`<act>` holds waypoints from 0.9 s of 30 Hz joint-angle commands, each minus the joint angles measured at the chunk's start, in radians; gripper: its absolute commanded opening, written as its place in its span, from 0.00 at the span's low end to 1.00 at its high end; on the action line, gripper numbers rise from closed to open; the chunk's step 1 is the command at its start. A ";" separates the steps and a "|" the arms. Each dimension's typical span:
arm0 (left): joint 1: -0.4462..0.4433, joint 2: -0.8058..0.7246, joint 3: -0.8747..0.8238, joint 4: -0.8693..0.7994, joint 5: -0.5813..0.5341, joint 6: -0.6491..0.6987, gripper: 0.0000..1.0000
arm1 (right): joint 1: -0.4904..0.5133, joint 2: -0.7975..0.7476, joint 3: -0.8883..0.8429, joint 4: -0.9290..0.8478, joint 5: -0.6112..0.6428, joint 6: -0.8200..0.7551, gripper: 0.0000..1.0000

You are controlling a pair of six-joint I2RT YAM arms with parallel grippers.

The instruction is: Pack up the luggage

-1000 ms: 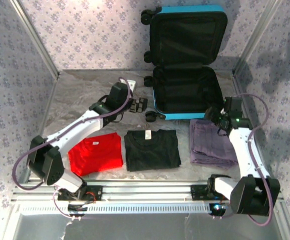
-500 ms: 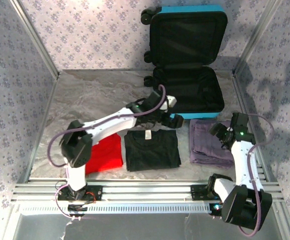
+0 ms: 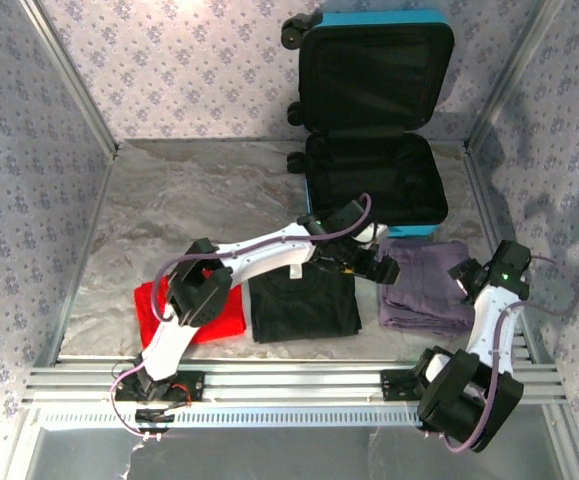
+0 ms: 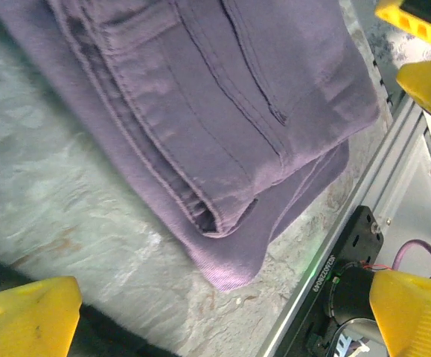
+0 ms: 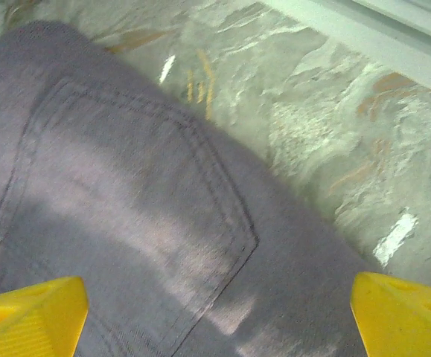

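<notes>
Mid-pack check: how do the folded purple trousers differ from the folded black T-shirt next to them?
The folded purple trousers show a stitched pocket and thick seams; the folded black T-shirt looks plain. The trousers lie rightmost, with the open left hand and open right hand at their sides; the T-shirt lies mid-table, its far edge crossed by the left arm. Both lie folded flat on the table, outside the open turquoise suitcase.

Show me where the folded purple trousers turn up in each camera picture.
Top external: purple trousers lower right, right of the black shirt.
Left wrist: trousers across the top, folded corner pointing down.
Right wrist: trousers left and centre, pocket stitching visible.
Shared landmark: the marbled table beneath them.
</notes>
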 commanded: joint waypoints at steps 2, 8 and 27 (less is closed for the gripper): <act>-0.005 0.081 0.098 -0.091 0.033 -0.007 0.99 | -0.052 0.048 0.002 0.041 0.002 -0.033 0.93; -0.011 0.137 0.141 -0.108 0.033 -0.007 0.99 | -0.059 0.091 -0.024 0.053 -0.115 -0.056 0.92; -0.012 0.257 0.252 -0.141 0.013 -0.011 0.99 | 0.107 -0.021 -0.061 0.035 -0.012 -0.012 0.92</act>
